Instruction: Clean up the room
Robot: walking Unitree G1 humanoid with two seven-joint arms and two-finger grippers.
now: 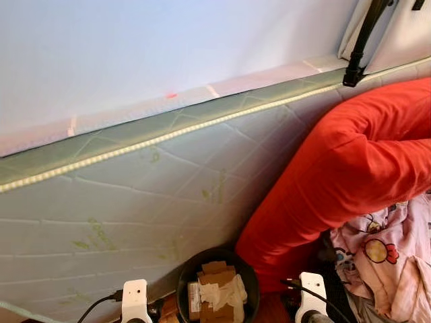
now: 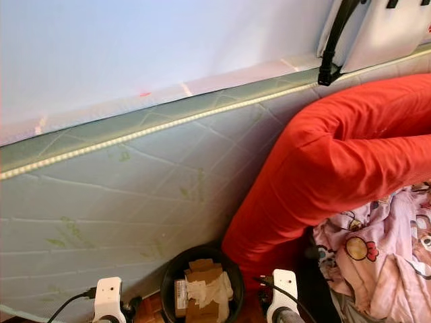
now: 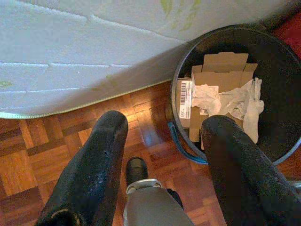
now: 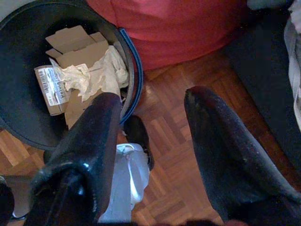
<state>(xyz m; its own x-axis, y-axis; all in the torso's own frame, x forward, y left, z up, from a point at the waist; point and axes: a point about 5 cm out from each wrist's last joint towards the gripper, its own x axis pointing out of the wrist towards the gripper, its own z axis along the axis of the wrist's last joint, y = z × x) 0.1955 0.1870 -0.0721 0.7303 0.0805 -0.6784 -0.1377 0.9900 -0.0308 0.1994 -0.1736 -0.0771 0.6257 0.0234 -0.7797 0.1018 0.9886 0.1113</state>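
The left gripper (image 3: 162,155) hangs low over the parquet floor (image 3: 42,155) with its jaws apart and nothing between them, one finger over the near rim of the black waste bin (image 3: 282,66); the right gripper (image 4: 155,141) hangs on the bin's other side, its jaws likewise apart and empty. The bin stands on the floor directly below the robot, close against the side of the quilted mattress (image 1: 135,202), and already holds flattened cardboard pieces (image 3: 221,66) with a printed label and a crumpled white paper (image 3: 230,101) on top. Just beside the bin, away from the left gripper, a big red cushion (image 1: 350,161) leans against the mattress and bulges down towards the floor. Further from the bin, past the cushion, lies a pink printed cloth (image 1: 390,262), bunched up on something dark. A black strap (image 1: 360,40) hangs from the top of the picture to the mattress edge, well away from the bin. The cloth looks like the likeliest piece left to tidy: it should be light, limp and prone to trail, so a pinch on a raised fold near its middle would gather it best. The cushion seems soft and too bulky for one gripper; it probably wants both, squeezing a corner.
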